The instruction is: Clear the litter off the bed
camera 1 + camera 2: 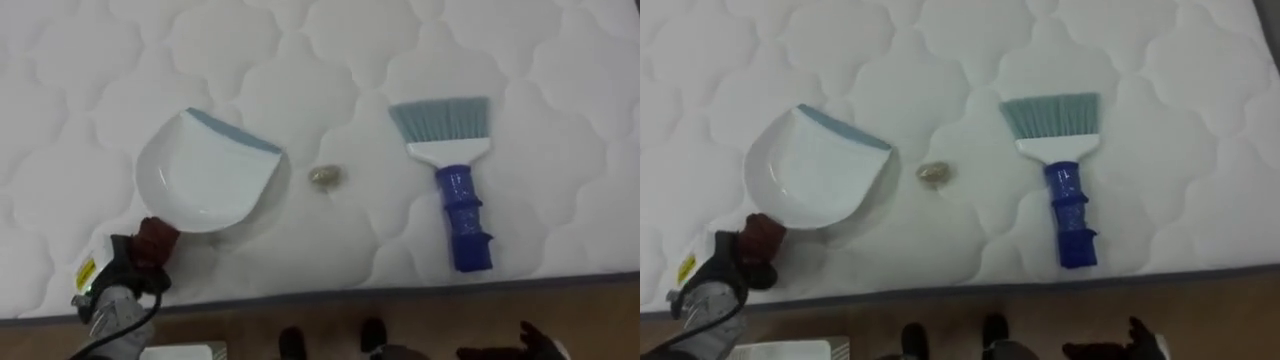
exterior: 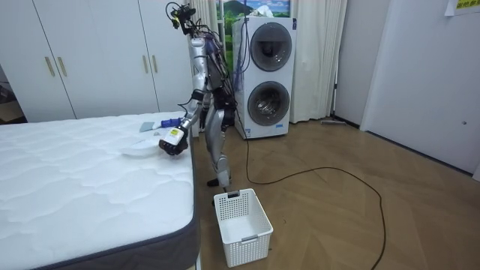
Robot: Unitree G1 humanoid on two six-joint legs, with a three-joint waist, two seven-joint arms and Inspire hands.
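Gripping dustpan [image 1: 205, 175] handle, left hand [image 1: 135, 262] curled tight; crumb [image 1: 324, 177] just beside pan lip, brush [image 1: 455, 180] beyond.

I'm looking at a white mattress [image 1: 330, 60] quilted in cloud-like shapes, a white dustpan [image 1: 205, 175] edged pale blue, a brush [image 1: 455, 190] with teal bristles, white neck and blue handle, and a beige scrap [image 1: 323, 177].

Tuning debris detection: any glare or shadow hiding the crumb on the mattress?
Left eye view: even light, no glare; the crumb shows darker than the mattress. The dustpan in the left hand throws a soft shadow short of it. Room view: dustpan barely stands out from mattress.
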